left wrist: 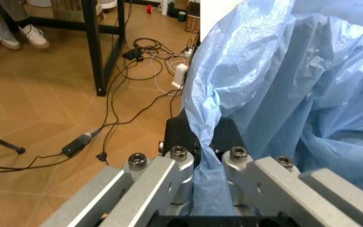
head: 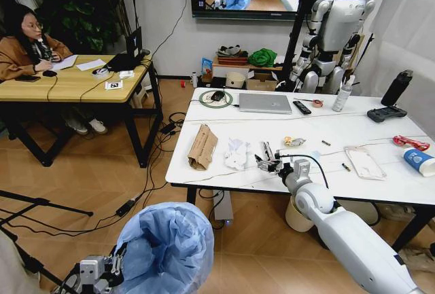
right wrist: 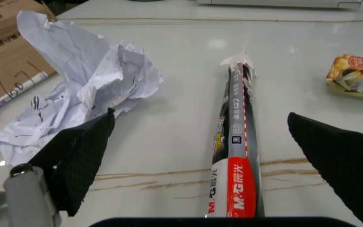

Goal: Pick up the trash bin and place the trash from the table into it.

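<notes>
On the white marble-look table (head: 326,148), the right gripper (right wrist: 210,158) holds its fingers wide apart around a long grey-and-red wrapper (right wrist: 235,151), while the left gripper (left wrist: 202,158) pinches the crinkly light-blue bag of the small round trash bin (head: 166,246).

The trash bin (head: 166,246) is lined with thin, crinkled, translucent light-blue plastic film. The left gripper (left wrist: 200,156) has bare brushed-metal links with bolt heads. The right gripper (right wrist: 213,156) carries matt black, finely textured pads (right wrist: 81,151). The table (right wrist: 188,42) top is smooth, glossy marble-look. The crumpled paper (right wrist: 81,80) is matt white; the pen wrapper (right wrist: 235,142) is glossy film.
</notes>
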You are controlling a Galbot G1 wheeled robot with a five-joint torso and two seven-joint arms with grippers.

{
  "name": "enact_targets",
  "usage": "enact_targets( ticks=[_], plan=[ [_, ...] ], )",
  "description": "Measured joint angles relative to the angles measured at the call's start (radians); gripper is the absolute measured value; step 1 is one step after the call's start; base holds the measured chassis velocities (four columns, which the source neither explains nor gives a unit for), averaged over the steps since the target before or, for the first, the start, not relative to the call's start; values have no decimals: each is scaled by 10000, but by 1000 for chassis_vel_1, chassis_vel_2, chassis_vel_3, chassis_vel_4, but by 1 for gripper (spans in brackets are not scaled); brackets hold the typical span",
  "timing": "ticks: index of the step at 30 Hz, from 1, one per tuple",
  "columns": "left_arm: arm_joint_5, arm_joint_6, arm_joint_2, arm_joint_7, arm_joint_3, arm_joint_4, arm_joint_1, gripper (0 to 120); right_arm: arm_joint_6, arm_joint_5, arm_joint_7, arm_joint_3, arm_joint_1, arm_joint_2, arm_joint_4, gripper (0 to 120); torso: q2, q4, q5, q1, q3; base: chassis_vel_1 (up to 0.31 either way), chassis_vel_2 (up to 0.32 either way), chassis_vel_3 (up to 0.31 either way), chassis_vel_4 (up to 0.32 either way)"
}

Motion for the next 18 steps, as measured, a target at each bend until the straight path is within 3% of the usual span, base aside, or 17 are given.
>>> enact_targets(
  ticks=[18],
  plan=[
    [29,-54,-54,16,18,-68,50,0,-98,-10,32,-2,76,93,-383,100,0,0,-1,0,0,0,0,0,0]
  ],
)
